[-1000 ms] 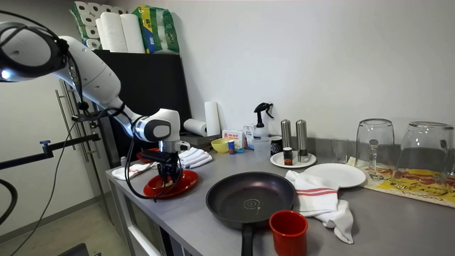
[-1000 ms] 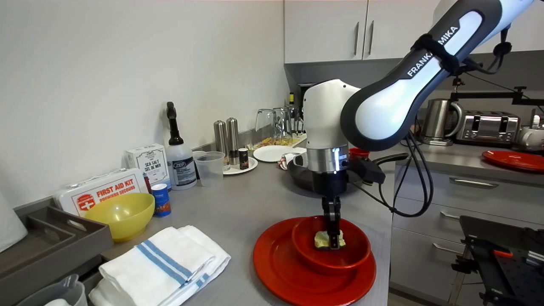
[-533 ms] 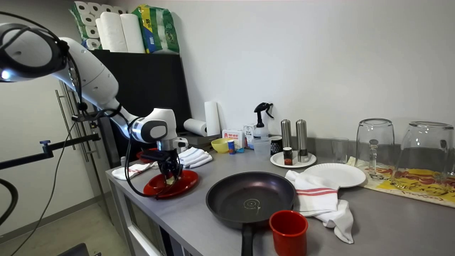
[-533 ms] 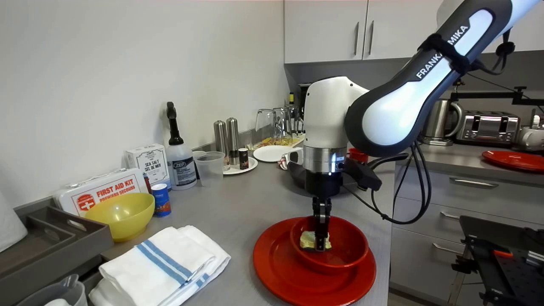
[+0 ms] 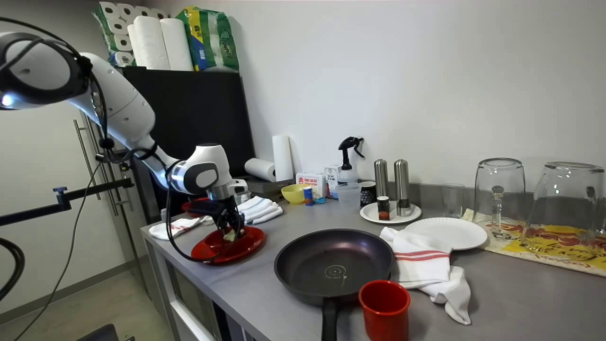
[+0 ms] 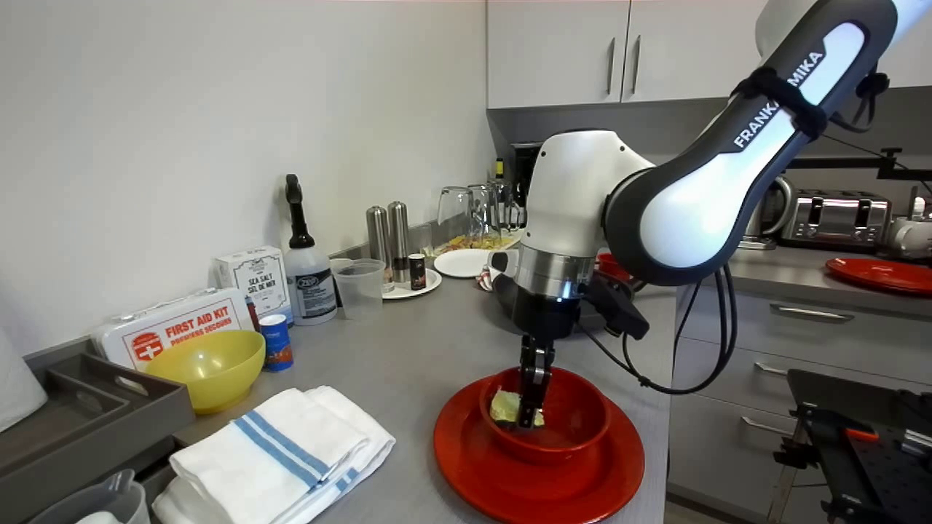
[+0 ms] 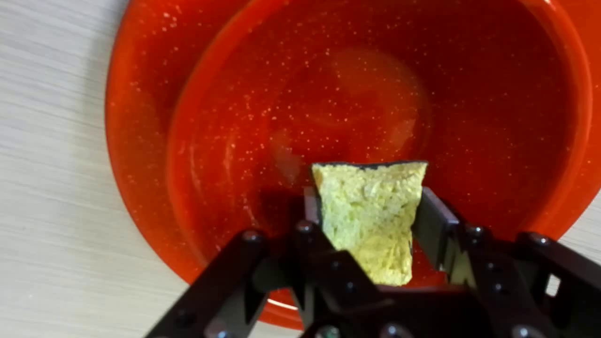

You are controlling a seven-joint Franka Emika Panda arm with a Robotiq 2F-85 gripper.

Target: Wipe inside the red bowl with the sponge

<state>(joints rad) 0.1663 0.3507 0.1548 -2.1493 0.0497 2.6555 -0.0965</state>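
The red bowl (image 6: 575, 418) rests off-centre on a wide red plate (image 6: 466, 458); both fill most of the wrist view. Inside that bowl (image 7: 338, 112) is the sponge (image 7: 375, 188), a small yellow-green block with a dark edge. My gripper (image 7: 373, 210) is shut on the sponge, squeezing it from both sides between its pads. In an exterior view the sponge (image 6: 506, 406) sits low in the bowl by its near-left inner wall, and the gripper slants down over it. Whether the sponge's underside presses on the bowl is hidden.
A folded white cloth with blue stripes (image 6: 284, 444) lies beside the plate. A black frying pan (image 5: 334, 265) and a red cup (image 5: 384, 310) stand further along the counter. The counter's front edge (image 5: 203, 289) is close to the plate. A yellow bowl (image 6: 218, 367) is near the wall.
The gripper and sponge have swept left across the bowl in an exterior view, and the wrist has tilted. The bowl has slid the same way a little on the plate.
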